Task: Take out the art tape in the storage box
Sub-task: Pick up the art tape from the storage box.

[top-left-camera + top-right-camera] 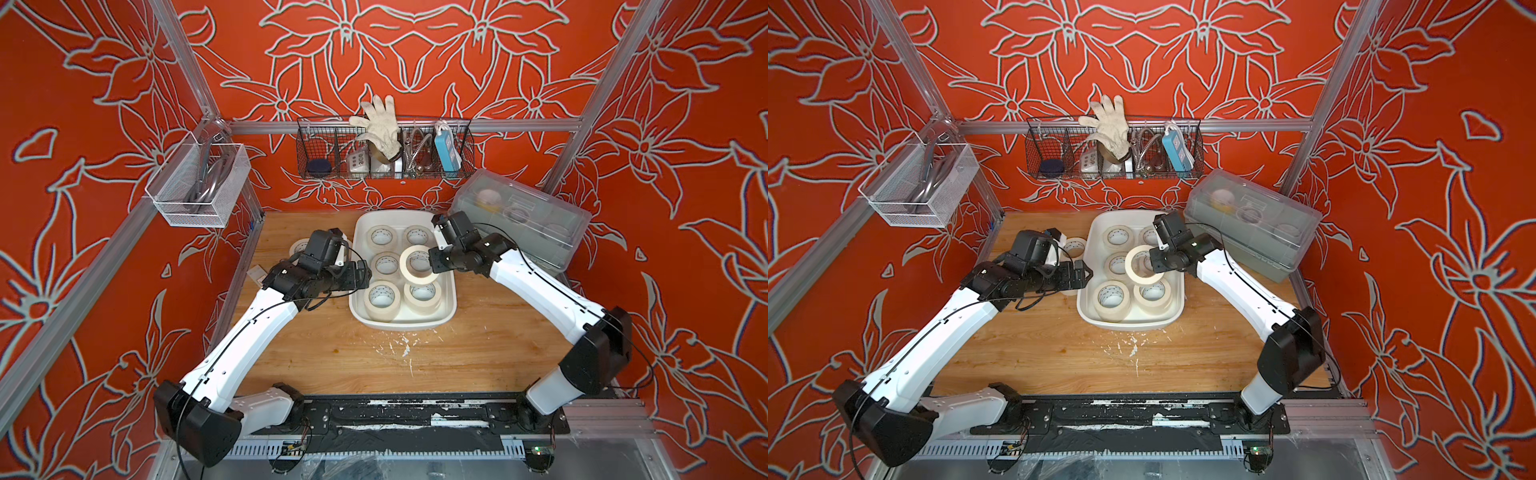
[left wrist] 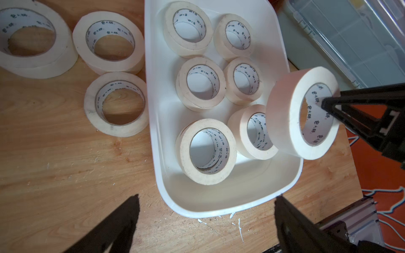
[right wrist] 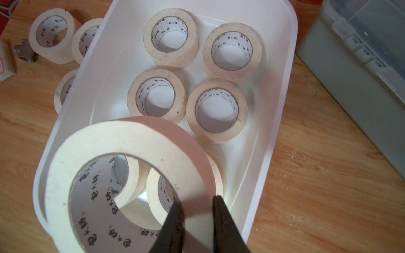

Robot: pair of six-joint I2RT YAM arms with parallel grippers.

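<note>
Roll of art tape [image 3: 105, 138] pinched in right pincer [image 3: 196, 198], masks storage box [image 3: 274, 98] corner; left pincer [image 2: 206, 197] wide, empty.

Bright, even light falls on the tabletop [image 1: 498, 353], leaving only soft shadows.
We see glare on the glossy storage box [image 3: 282, 92], colour fringing on the wall pattern [image 1: 706, 249] at the edges of both top views, and the right tool [image 3: 195, 198] and its art tape [image 3: 98, 149] blurred close to the wrist lens.
</note>
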